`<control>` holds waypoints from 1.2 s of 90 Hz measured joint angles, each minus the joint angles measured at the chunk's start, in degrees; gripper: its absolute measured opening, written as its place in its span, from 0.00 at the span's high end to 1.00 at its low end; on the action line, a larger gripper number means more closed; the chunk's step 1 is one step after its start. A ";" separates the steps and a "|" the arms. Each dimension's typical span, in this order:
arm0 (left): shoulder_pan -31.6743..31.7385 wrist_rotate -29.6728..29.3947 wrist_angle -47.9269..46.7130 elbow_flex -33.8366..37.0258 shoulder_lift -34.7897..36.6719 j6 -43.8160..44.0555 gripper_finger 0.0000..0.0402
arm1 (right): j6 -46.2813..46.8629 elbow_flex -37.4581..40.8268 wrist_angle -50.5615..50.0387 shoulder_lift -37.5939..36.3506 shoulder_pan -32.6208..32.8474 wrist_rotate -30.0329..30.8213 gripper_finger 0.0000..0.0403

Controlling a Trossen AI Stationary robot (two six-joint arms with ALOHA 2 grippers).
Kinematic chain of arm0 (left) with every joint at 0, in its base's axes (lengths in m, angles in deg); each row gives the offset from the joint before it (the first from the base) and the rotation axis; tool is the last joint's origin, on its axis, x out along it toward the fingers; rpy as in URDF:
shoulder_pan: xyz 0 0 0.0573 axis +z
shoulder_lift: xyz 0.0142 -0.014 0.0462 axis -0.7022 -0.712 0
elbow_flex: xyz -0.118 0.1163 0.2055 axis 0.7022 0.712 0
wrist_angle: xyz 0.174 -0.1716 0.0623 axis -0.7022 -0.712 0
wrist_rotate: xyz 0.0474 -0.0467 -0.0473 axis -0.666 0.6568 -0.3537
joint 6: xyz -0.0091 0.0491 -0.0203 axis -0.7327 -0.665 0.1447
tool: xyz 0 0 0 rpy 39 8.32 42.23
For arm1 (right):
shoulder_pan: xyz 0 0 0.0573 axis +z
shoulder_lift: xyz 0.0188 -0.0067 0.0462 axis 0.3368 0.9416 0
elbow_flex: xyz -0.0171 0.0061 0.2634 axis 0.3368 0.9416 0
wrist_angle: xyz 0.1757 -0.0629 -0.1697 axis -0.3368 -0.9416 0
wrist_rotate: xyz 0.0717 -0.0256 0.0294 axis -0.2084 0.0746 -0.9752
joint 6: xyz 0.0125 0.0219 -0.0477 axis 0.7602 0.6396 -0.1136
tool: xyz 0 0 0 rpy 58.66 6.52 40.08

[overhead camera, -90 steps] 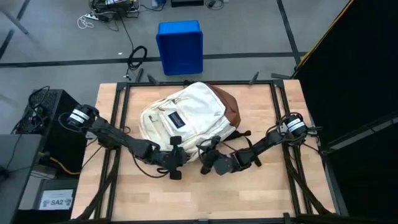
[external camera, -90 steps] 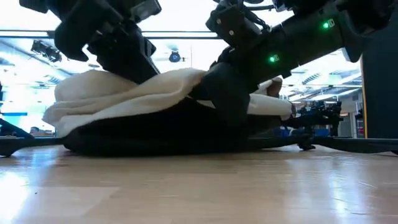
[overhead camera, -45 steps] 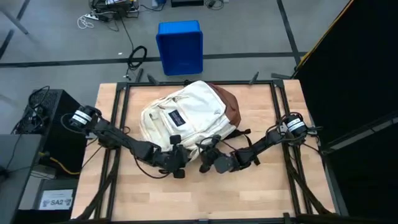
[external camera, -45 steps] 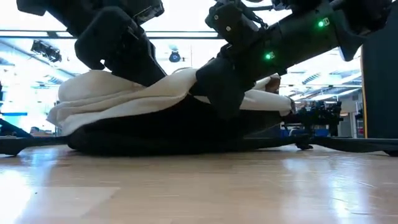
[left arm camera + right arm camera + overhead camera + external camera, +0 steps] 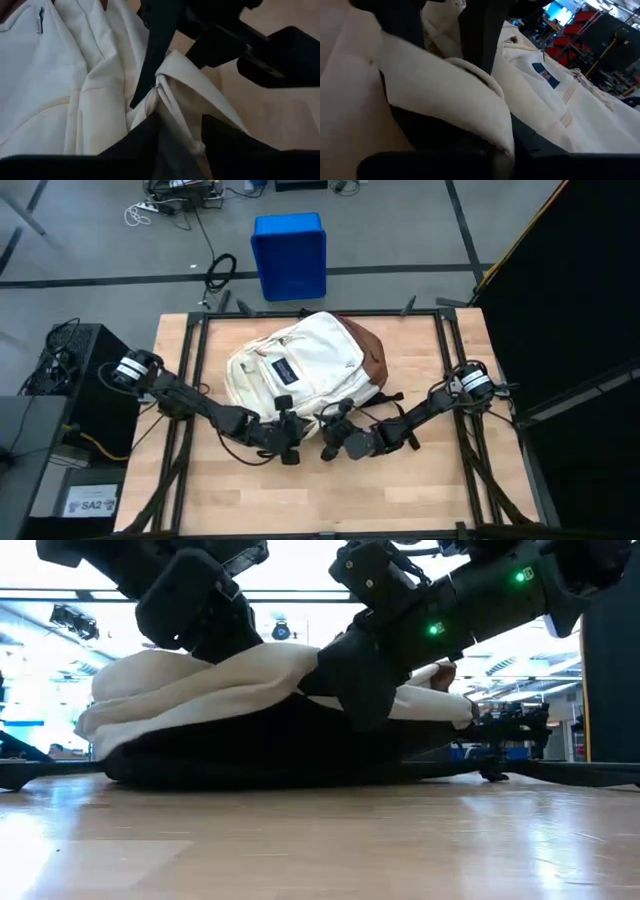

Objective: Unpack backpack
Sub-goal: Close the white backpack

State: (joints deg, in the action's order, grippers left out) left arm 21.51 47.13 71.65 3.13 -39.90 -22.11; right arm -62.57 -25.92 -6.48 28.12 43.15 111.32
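The cream-white backpack (image 5: 298, 362) lies flat on the wooden table, front pocket and dark logo patch (image 5: 283, 368) up, brown base (image 5: 372, 352) toward the far right. Both grippers are at its near edge. My left gripper (image 5: 289, 436) is shut on a cream fold there. My right gripper (image 5: 334, 436), just to its right, is shut on the same edge. In the low view the cream cloth (image 5: 250, 675) rises between the two grippers above the dark underside (image 5: 250, 755). My left gripper pinches a bunched cream fold of the backpack's near edge (image 5: 176, 116) between its two fingers, coming from the table's near left. The fold is raised off the table and the rest of the backpack lies flat. My right gripper holds a rounded cream flap of the backpack's near edge (image 5: 470, 102), coming from the near right. Its own fingers hide the exact place of contact. The flap is lifted over a dark gap (image 5: 420, 127).
Dark straps (image 5: 388, 397) trail from the backpack toward the table's right. A blue bin (image 5: 290, 252) stands on the floor beyond the far edge. Bare wood (image 5: 330, 495) lies along the near side, with black frame rails (image 5: 185, 370) at both sides.
My left gripper has moved a little toward the table's right, closer to my right gripper, and up. The cream edge of the backpack between them has risen and bunched, while the rest of the backpack has stayed in place.
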 joint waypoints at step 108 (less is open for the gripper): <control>-0.24 3.45 -13.85 -5.65 2.97 -2.57 1.00 | 18.38 -0.07 -27.71 -3.10 5.17 1.12 0.52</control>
State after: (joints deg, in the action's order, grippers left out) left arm 21.27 50.58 57.81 -2.52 -36.92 -24.68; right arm -44.19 -25.98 -34.19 25.02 48.31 112.44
